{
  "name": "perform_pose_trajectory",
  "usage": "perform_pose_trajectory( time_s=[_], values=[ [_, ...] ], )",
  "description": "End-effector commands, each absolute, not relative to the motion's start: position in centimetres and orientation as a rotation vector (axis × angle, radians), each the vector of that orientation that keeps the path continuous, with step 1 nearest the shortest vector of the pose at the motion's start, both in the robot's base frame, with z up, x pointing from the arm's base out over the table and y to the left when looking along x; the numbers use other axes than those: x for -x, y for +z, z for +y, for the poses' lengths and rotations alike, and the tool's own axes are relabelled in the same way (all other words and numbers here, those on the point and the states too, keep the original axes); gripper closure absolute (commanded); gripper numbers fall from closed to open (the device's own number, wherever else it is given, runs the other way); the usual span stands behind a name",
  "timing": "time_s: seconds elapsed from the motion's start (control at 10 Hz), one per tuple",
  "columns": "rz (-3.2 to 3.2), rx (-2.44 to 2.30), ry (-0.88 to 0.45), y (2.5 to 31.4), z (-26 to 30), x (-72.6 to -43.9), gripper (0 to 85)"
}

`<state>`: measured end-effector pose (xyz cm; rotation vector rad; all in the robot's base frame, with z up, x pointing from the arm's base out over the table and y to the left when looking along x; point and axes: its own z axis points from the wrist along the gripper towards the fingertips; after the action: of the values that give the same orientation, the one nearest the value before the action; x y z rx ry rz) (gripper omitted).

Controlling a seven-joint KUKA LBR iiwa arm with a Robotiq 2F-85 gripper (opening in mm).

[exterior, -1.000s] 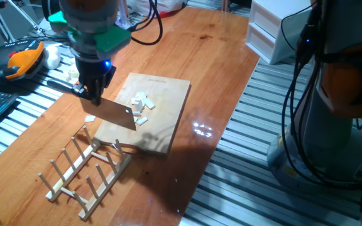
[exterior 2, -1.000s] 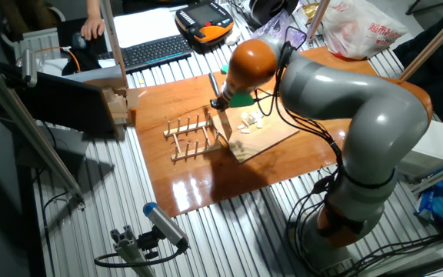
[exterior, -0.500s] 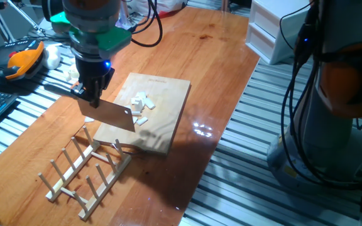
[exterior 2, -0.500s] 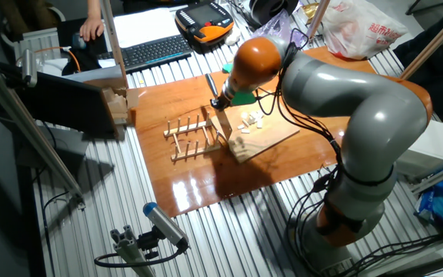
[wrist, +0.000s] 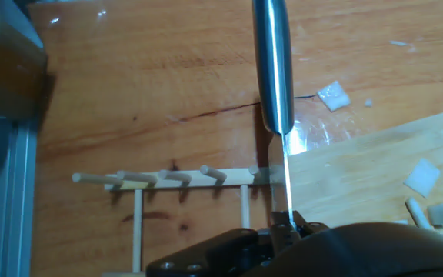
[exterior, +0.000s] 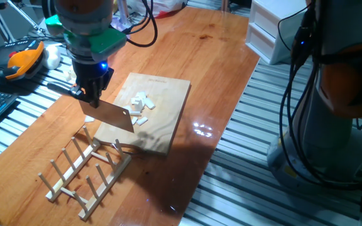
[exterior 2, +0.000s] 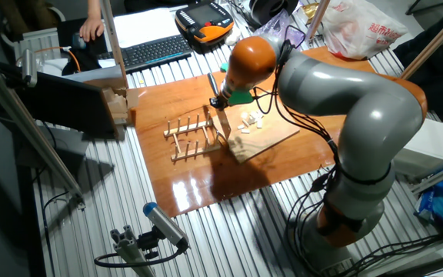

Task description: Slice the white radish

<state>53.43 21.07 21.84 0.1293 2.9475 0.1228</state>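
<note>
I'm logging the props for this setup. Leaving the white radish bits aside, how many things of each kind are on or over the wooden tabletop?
knife: 1
cutting board: 1
wooden peg rack: 1
Total: 3

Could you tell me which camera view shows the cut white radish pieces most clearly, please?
One fixed view: the white radish pieces lie unobstructed on the cutting board. The other fixed view shows them small beside the arm; the hand view catches only a few at its right edge.
</note>
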Motion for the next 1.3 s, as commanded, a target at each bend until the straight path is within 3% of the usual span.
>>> perform_pose_trajectory(
  time_s=[0.0,0.5,0.8,1.2],
  values=[
    [2.95,-0.108,0.09,21.85,21.05,-53.44,85.0],
    [2.98,-0.004,-0.001,21.85,21.05,-53.44,85.0],
    [2.989,0.024,0.085,21.85,21.05,-53.44,85.0],
    [3.046,-0.159,0.024,21.87,21.31,-53.43,85.0]
  ],
)
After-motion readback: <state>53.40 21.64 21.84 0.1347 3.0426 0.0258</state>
